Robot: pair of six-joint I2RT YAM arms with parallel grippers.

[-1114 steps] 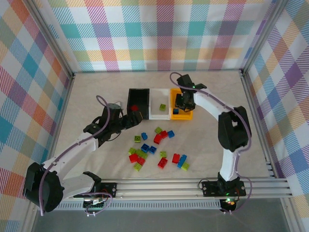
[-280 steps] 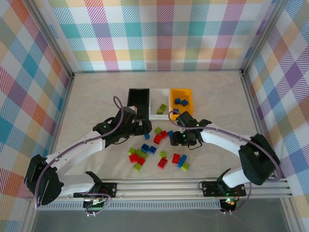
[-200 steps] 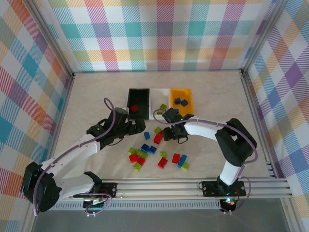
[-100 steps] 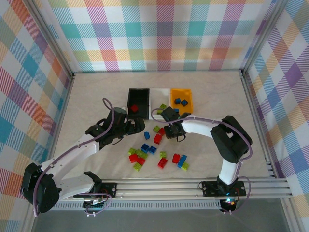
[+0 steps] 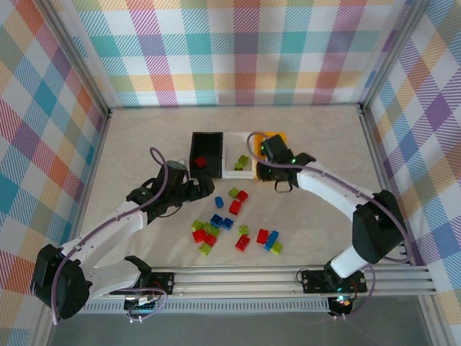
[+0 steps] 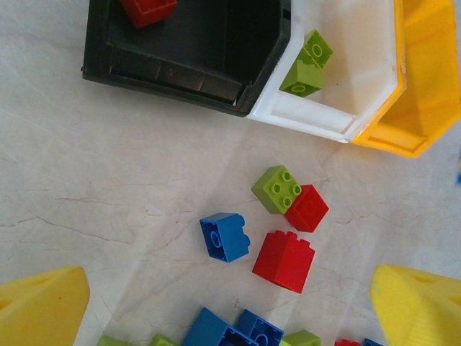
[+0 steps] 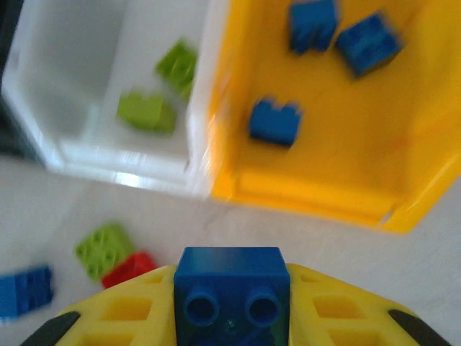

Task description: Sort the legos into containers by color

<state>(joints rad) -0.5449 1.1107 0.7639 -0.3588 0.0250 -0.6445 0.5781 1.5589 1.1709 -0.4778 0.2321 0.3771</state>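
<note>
My right gripper [image 7: 230,317] is shut on a blue lego [image 7: 230,287], held just short of the orange-yellow container [image 7: 324,166], which has three blue legos in it. From above, that gripper [image 5: 268,170] hangs at the orange container's [image 5: 279,135] near edge. The white container [image 7: 94,86] holds two green legos [image 7: 162,90]. My left gripper [image 6: 230,310] is open above loose legos: a blue one [image 6: 225,236], a red one [image 6: 284,261], and a green [image 6: 277,189] touching another red [image 6: 307,207]. The black container [image 6: 187,43] holds a red lego [image 6: 148,9].
Several more red, blue and green legos [image 5: 216,227] lie scattered on the table between the two arm bases. The three containers stand side by side [image 5: 238,164] at mid-table. Metal frame rails [image 5: 374,151] and checkered walls bound the workspace.
My right gripper has shut on a blue lego from the pile and carried it up toward the orange-yellow container. The left gripper stays open and has barely shifted.
</note>
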